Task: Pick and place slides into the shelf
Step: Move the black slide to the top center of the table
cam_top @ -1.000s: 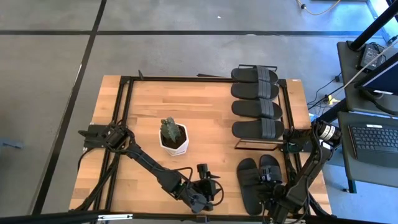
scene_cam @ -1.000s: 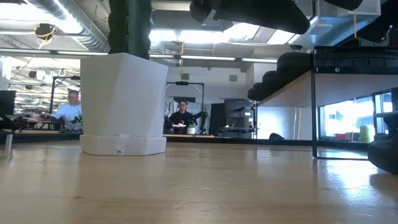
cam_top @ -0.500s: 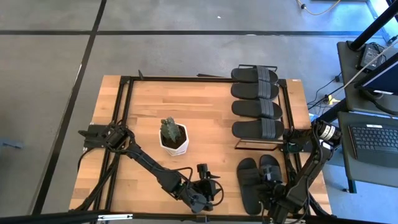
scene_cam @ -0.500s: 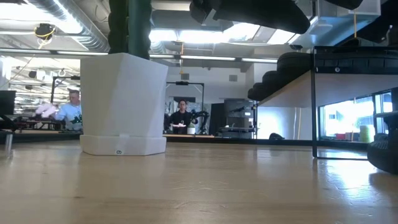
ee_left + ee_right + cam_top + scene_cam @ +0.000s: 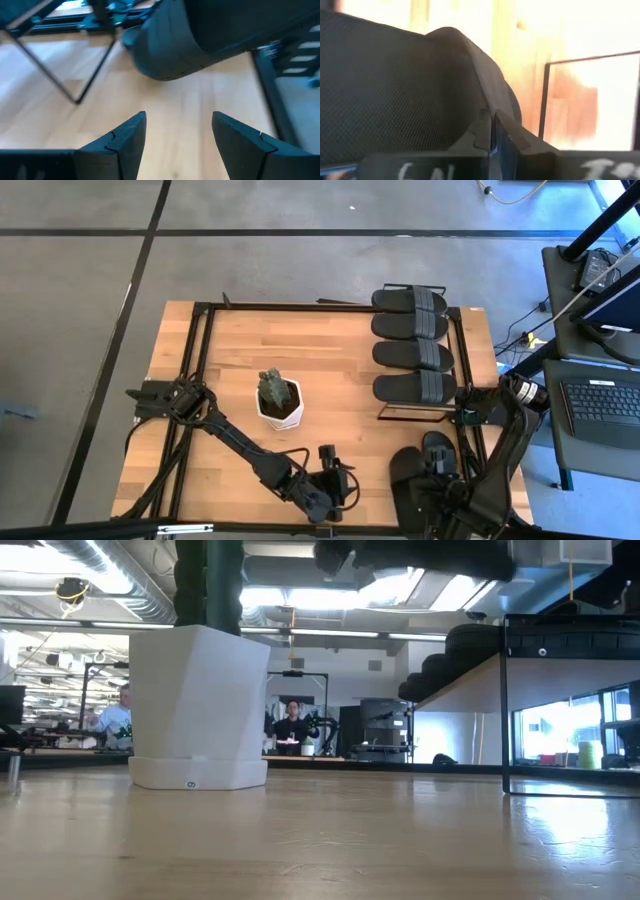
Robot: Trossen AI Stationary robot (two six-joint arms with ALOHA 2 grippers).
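Note:
Several black slides lie side by side on top of the shelf at the table's far right. Near the right front corner my right gripper is shut on another slide, which hangs above the table. A second slide shows right beside it; I cannot tell whether it is held too. My left gripper stands open near the front edge. It points at the lifted slide with nothing between its fingers. My right gripper pinches the slide's wide textured strap at its edge between its two shut fingers. The fingers come from above, slanting down. The slide hangs clear of the tabletop, as its toe end shows in the left wrist view.
A white pot with a cactus stands mid-table, large in the low view. The shelf's thin black frame stands just beyond the lifted slide. Bare wood lies between pot and shelf. People sit in the room behind.
My right gripper has risen near the right front corner, taking the slide up with it. The slide, which lay on the table a second ago, now hangs clear and has gone from the low view's right edge.

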